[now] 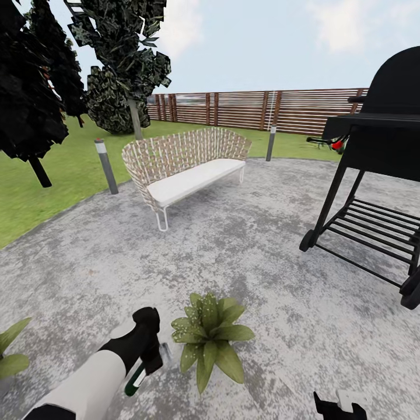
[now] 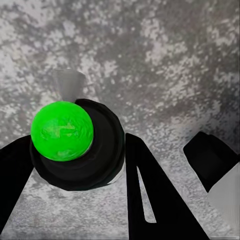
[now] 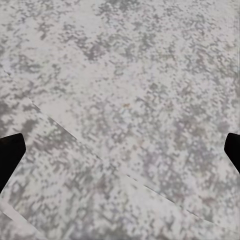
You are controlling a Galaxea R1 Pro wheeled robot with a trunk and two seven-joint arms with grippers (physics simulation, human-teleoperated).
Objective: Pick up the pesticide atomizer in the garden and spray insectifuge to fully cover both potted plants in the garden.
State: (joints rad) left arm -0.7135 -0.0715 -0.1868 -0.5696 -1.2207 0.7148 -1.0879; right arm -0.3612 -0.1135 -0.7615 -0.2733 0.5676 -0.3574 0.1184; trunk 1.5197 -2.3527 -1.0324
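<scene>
- The garden's mottled grey paving [image 1: 262, 245] spreads round a woven wicker seat [image 1: 186, 163] and a black grill [image 1: 373, 175], both well beyond the potted plant [image 1: 211, 338].
- That plant, a low rosette of broad pointed leaves, carries white specks; spraying looks under way.
- A second plant [image 1: 11, 350] lies beyond the left arm; it likely needs spray next.
- The left gripper [image 1: 149, 359], just beside the rosette, clamps the slim green pesticide atomizer [image 2: 62, 131].
- The right gripper [image 3: 120, 150] hangs spread wide, empty.
</scene>
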